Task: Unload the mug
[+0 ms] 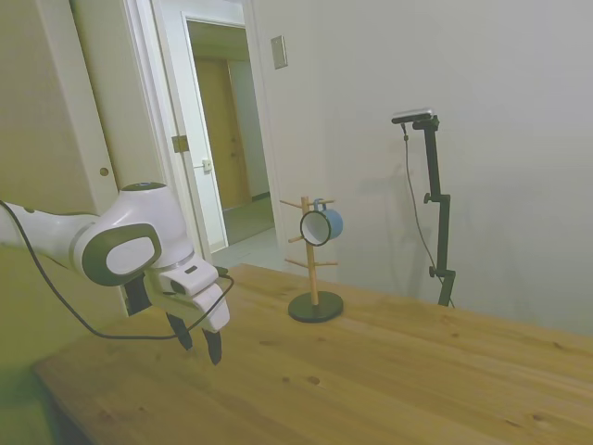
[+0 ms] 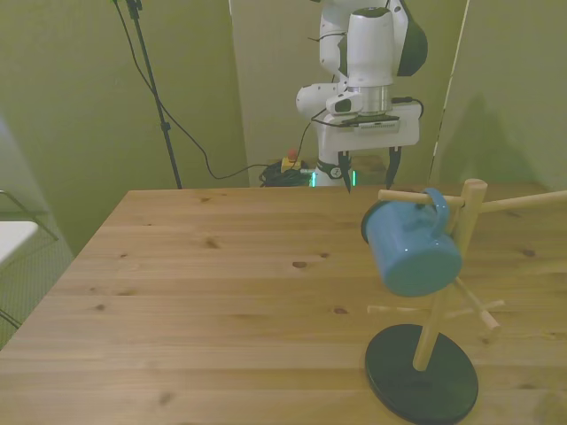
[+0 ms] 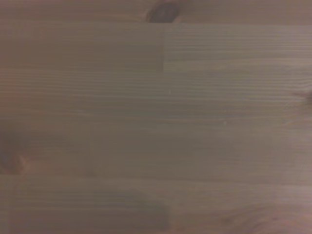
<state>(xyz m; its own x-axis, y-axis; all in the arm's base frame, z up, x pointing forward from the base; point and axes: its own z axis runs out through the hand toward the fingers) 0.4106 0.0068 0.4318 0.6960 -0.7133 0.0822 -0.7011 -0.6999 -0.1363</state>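
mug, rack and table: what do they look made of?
Mug: likely enamelled metal, glossy blue with a soft highlight, thin dark rim in the side view; ceramic can't be ruled out.
Rack: pale unfinished-looking wood post and pegs, on a matte black round base, material unclear.
Table: wood planks with visible grain and knots, low sheen.

One light-blue mug (image 2: pixel 412 251) hangs on one wooden mug tree (image 2: pixel 443 301), which has a single round dark base and a single upright post. Five pegs can be counted on that tree in the side view. There is one white robot arm (image 1: pixel 120 246) with one two-finger gripper (image 2: pixel 367 170), one wooden table (image 2: pixel 213 301), and one open doorway (image 1: pixel 227 139) behind it.
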